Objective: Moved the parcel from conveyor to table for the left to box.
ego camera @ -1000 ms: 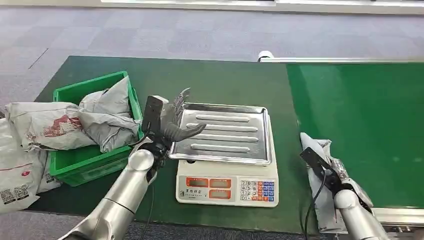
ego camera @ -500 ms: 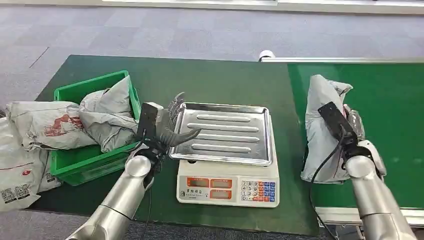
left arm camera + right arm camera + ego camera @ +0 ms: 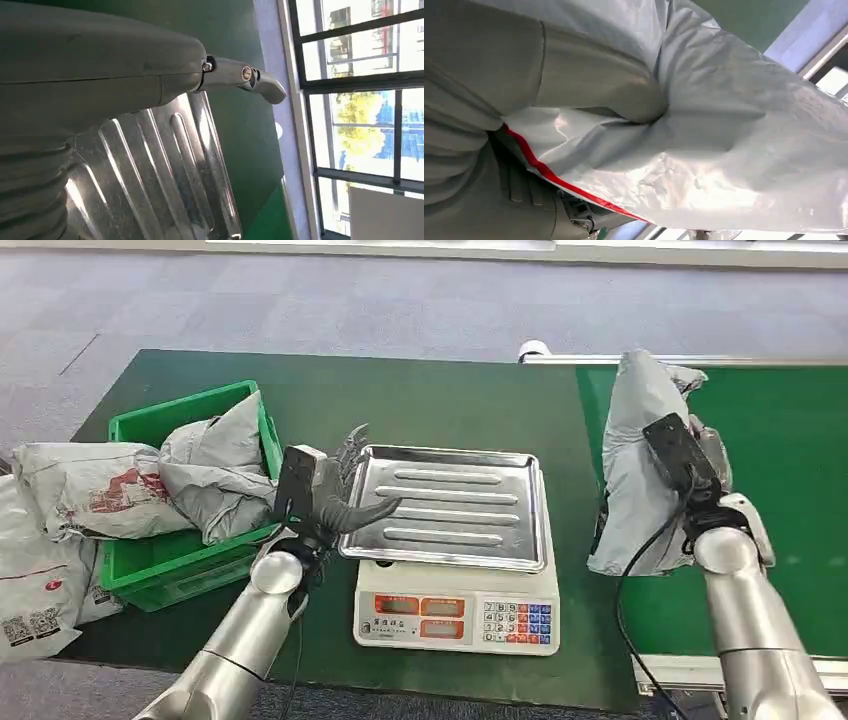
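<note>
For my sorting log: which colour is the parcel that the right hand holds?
Grey parcel with a red stripe, clearest in the right wrist view; right hand grips it.

A crinkled silver-grey plastic parcel [image 3: 640, 475] carries a thin red stripe. The conveyor belt [image 3: 790, 490] is bright green, the table cloth [image 3: 440, 400] darker green. A green plastic crate [image 3: 150, 550] holds grey mailer bags [image 3: 215, 480], one printed red. The ribbed scale tray [image 3: 450, 505] is shiny steel; its white base [image 3: 455, 615] has orange panels and blue keys.

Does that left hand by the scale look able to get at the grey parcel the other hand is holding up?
Probably not yet. The left hand sits at the scale tray's left edge, while the right hand holds the parcel beyond the tray's right side.
</note>
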You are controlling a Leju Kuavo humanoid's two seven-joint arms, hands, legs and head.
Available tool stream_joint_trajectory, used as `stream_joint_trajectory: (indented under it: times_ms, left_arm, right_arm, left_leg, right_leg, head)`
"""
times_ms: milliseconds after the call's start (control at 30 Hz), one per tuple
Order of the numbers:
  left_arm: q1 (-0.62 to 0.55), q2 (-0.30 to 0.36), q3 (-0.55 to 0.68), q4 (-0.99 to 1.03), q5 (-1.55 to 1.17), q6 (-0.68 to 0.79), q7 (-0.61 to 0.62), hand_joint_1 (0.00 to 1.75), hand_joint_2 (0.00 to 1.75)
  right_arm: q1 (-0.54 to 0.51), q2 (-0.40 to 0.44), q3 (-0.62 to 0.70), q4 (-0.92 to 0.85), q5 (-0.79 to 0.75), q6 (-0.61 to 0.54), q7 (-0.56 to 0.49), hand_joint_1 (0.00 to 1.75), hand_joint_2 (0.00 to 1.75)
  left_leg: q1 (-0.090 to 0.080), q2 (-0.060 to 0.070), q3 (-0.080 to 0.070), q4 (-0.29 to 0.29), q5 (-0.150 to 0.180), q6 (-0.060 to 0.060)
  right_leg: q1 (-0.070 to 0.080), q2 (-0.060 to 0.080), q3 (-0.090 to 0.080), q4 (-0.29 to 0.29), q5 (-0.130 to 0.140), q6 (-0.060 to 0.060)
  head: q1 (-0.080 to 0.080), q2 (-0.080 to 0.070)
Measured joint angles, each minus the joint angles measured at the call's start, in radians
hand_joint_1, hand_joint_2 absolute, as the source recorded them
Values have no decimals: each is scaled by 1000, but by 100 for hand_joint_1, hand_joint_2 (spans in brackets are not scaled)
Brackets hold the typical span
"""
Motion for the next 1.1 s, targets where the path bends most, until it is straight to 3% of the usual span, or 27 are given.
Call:
stream_joint_trajectory:
  times_ms: [367, 567, 833, 1100]
  left_arm:
    - [2, 2, 2, -16, -18, 19, 0, 0, 175]
    - [-6, 1, 9, -14, -17, 37, -1, 0, 175]
    - [-15, -5, 10, -6, -17, 50, -6, 0, 175]
    - [-40, -13, 11, -5, -18, 52, 8, 0, 175]
  right_arm:
    - [-40, 24, 17, 10, -39, 61, -24, 175, 175]
    - [-122, 84, 147, 82, -106, 99, -29, 175, 175]
    - [-113, 180, 317, 89, -138, 89, 0, 175, 175]
    - [-112, 265, 395, 115, -139, 87, 19, 175, 175]
  left_leg:
    - [0, -1, -2, 0, 1, 0]
    - [1, -2, -1, 0, 2, -1]
    - [1, -1, -1, 0, 2, -1]
    - [1, -1, -1, 0, 2, -1]
  right_leg:
    - [0, -2, 0, 0, 0, 0]
    - [1, -2, -1, 0, 0, 0]
    - [1, -2, -1, 1, 0, 0]
    - [1, -2, -1, 1, 0, 0]
  head:
    - [0, 0]
    - [0, 0]
    - [0, 0]
    - [0, 0]
